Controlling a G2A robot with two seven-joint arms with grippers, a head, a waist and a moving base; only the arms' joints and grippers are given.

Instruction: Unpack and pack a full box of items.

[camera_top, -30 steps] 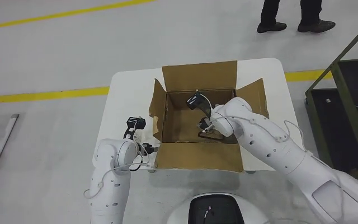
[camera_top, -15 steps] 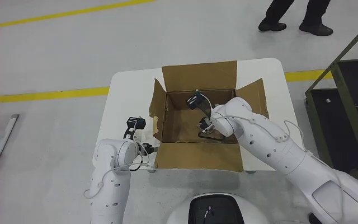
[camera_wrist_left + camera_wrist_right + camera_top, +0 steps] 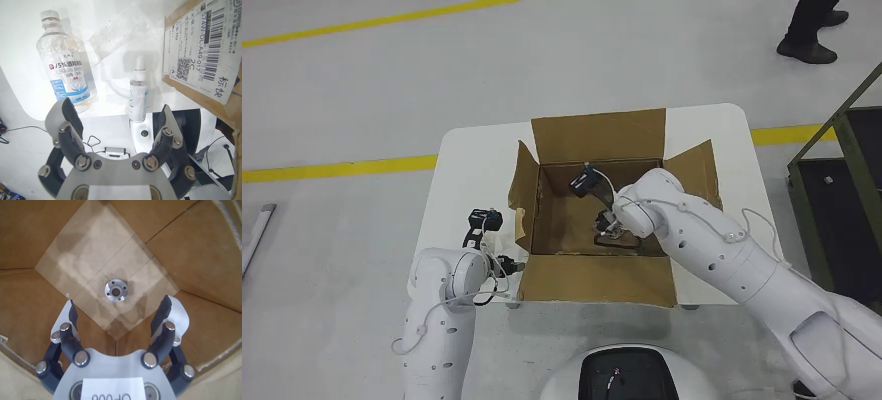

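Grey floor with yellow lines (image 3: 342, 168) surrounds a white table (image 3: 467, 150) at the middle of the top view, and an open cardboard box (image 3: 597, 282) takes up most of the table's centre and right, its four flaps folded outward. From the lower right of that frame the right arm reaches over the near wall and down into the box. Its wrist view looks straight at the brown bottom, where a small round metal flange (image 3: 116, 291) with a centre bore and small bolt holes lies flat near the middle seam. The right gripper (image 3: 119, 301) hangs above that flange, jaws spread wide and holding nothing, apart from the metal. At the lower left of the top view the left arm sits over the table's strip beside the box's left wall. The left gripper (image 3: 116, 106) has its jaws spread too, empty, facing a large clear alcohol bottle (image 3: 66, 75) and a small spray bottle (image 3: 138, 98) on the white tabletop, near each other but apart, the spray bottle nearer the box wall with the shipping label (image 3: 198, 47).
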